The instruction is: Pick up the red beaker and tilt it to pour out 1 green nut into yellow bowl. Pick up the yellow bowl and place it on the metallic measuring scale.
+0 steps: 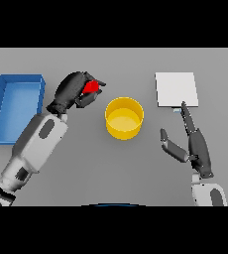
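head view. the left hand (pixel 75 90) is curled round the red beaker (pixel 91 88), fingers and thumb clamped on it so that only a small red patch shows between them. the beaker sits to the left of the yellow bowl (pixel 124 117), near it but apart from its rim; whether it is lifted off the grey table (pixel 86 163) or already tilted cannot be told. no green nut is visible, either in the beaker or in the bowl, whose inside looks bare.

the beaker reads as a small, stiff, light vessel, probably smooth-walled and so inclined to slip; the wrap round its side wall seems the right hold, provided the mouth stays free of fingers on the bowl side. the bowl is a rigid, open, straight-walled cylinder, likely light; it would best be taken by pinching its rim and wall or by spanning its sides. a fast tilt could release more than one nut.

the left arm enters from the lower left and reaches diagonally up, wrist bent toward the bowl. the right hand (pixel 196 146) rests on the table to the right of the bowl, well apart from it, fingers straight and spread, thumb held out to the left, holding nothing; its fingertip lies just at the near edge of the metallic measuring scale (pixel 176 89), a pale square plate at upper right. a blue tray (pixel 1 97) lies at far left.
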Controlling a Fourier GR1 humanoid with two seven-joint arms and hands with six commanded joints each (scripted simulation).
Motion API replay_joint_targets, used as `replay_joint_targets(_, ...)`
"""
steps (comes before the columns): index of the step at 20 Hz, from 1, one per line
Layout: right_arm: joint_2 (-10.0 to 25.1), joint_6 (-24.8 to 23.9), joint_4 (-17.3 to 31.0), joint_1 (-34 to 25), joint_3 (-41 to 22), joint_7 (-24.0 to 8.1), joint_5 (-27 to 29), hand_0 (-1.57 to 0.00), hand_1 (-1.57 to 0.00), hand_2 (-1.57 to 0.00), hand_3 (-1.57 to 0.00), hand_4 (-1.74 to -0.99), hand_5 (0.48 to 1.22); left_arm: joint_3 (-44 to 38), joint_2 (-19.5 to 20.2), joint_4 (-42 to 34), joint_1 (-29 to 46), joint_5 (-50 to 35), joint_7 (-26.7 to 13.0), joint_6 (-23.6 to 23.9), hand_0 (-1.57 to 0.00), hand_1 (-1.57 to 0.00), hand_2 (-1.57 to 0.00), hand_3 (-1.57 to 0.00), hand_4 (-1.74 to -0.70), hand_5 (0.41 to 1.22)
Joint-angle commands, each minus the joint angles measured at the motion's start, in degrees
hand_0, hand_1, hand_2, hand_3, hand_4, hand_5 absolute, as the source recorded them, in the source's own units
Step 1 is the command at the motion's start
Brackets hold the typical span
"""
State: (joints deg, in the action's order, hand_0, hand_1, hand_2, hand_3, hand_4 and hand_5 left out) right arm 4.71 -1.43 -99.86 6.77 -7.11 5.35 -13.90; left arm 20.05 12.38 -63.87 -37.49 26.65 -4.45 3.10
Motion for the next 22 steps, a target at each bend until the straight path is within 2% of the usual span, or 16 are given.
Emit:
replay_joint_targets(1,0.01,0.12,0.85,-0.83,0.51,-0.45,0.61,0.0,0.0,0.0,0.0,-1.26,0.719,2.14,1.03,0.75,-1.71,2.71,-0.45,-0.42,-1.57,-1.57,-1.57,-1.57,-1.74,1.123)
replay_joint_targets(3,-0.34,0.37,1.4,-1.54,0.4,-1.03,0.95,0.0,0.0,0.0,0.0,-1.267,0.72,6.98,3.2,1.26,-4.16,7.89,-0.31,-1.99,-1.57,-1.57,-1.57,-1.57,-1.74,1.134)
replay_joint_targets(4,-0.15,0.65,0.86,-1.29,0.47,-0.61,1.28,0.0,0.0,0.0,0.0,-1.267,0.721,8.91,3.53,2.32,-5.79,10.15,-1.18,-2.59,-1.57,-1.57,-1.57,-1.57,-1.74,1.152)
replay_joint_targets(7,0.0,0.78,1.36,-0.75,0.64,-0.06,1.34,0.0,0.0,0.0,0.0,-1.268,0.72,13.8,3.81,6.14,-11.02,14.95,-0.55,-4.79,-1.57,-1.57,-1.57,-1.57,-1.74,1.186)
replay_joint_targets(8,-0.54,0.49,1.09,0.15,0.14,1.21,0.96,0.0,0.0,0.0,0.0,-1.264,0.717,15.62,3.77,7.37,-12.93,16.66,-0.73,-5.99,-1.57,-1.57,-1.57,-1.57,-1.74,1.193)
replay_joint_targets(9,-0.55,0.43,0.92,0.13,0.22,2.0,1.05,0.0,0.0,0.0,0.0,-1.261,0.715,17.43,4.32,8.17,-13.91,17.71,1.03,-7.47,-1.57,-1.57,-1.57,-1.57,-1.69,1.198)
replay_joint_targets(11,-1.06,0.0,1.32,-1.38,0.32,0.02,1.02,0.0,0.0,0.0,0.0,-1.258,0.697,20.91,4.93,10.05,-17.3,20.59,1.48,-10.33,-1.57,-1.57,-1.57,-1.57,-1.61,1.206)
replay_joint_targets(13,-0.72,-0.41,0.99,-1.16,0.74,0.05,0.9,0.0,0.0,0.0,0.0,-1.245,0.679,24.49,4.97,10.83,-19.77,22.55,1.77,-14.27,-1.57,-1.57,-1.57,-1.57,-1.66,1.212)
replay_joint_targets(16,-1.97,-0.65,0.63,0.15,-0.09,0.19,0.75,0.0,0.0,0.0,0.0,-1.22,0.657,28.13,3.94,13.89,-23.58,24.39,4.27,-16.41,-1.57,-1.57,-1.57,-1.57,-1.69,1.216)
replay_joint_targets(21,-1.78,-1.7,2.26,-0.82,0.33,1.1,-0.36,0.0,0.0,0.0,0.0,-1.193,0.648,35.19,2.26,17.43,-28.54,28.89,4.01,-20.47,-1.57,-1.57,-1.57,-1.57,-1.72,1.219)
replay_joint_targets(22,-1.47,-1.81,2.51,-1.39,0.54,0.45,-0.56,0.0,0.0,0.0,0.0,-1.191,0.649,36.38,2.21,18.32,-29.97,29.53,4.64,-20.95,-1.57,-1.57,-1.57,-1.57,-1.73,1.22)
